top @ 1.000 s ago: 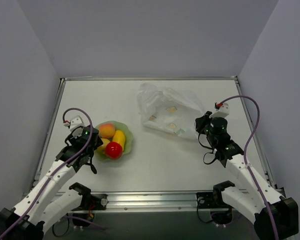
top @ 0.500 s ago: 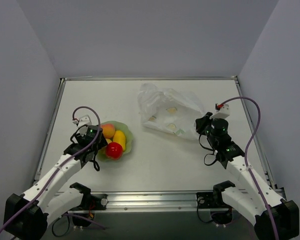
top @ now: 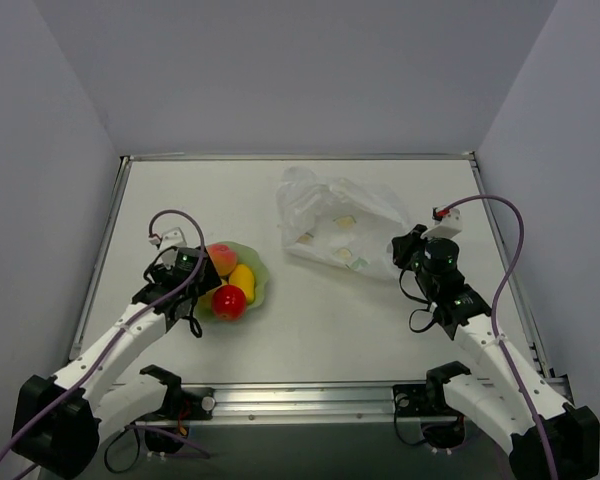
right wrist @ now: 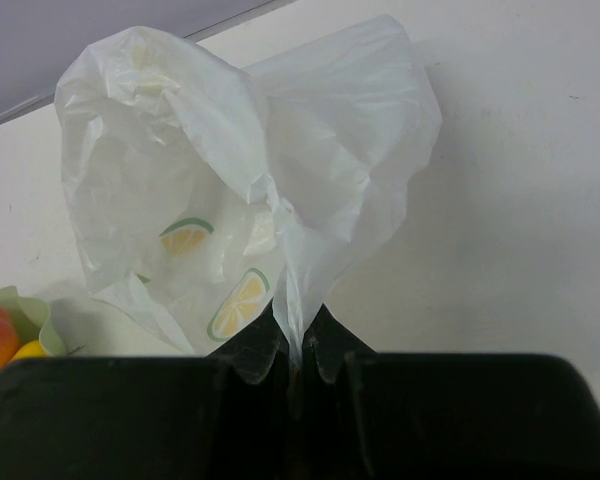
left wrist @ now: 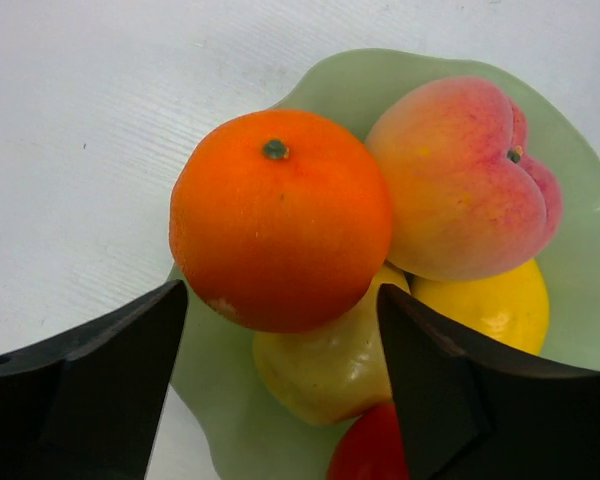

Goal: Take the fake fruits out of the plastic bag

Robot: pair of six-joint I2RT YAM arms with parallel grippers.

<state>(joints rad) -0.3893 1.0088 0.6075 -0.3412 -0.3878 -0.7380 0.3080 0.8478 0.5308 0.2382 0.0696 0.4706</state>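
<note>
Right pincer [right wrist: 298, 352] clamping plastic bag [right wrist: 230, 130], seemingly lemon-slice prints [right wrist: 242, 300]

The glossy red plastic apple [left wrist: 368, 452] is cut off at the left wrist view's bottom edge. What the crinkled translucent white plastic bag [right wrist: 280, 160] holds cannot be told.

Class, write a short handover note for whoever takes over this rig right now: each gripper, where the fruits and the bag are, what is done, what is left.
Left gripper: open, straddling the orange.
Right gripper: shut on an edge of the plastic bag, which lies on the table.
Fruits: orange, peach, two yellow fruits and red apple, all in the green bowl.
Done: five fruits out; none shows in the bag.
Left: check the bag's folds, release it, withdraw both arms.
</note>
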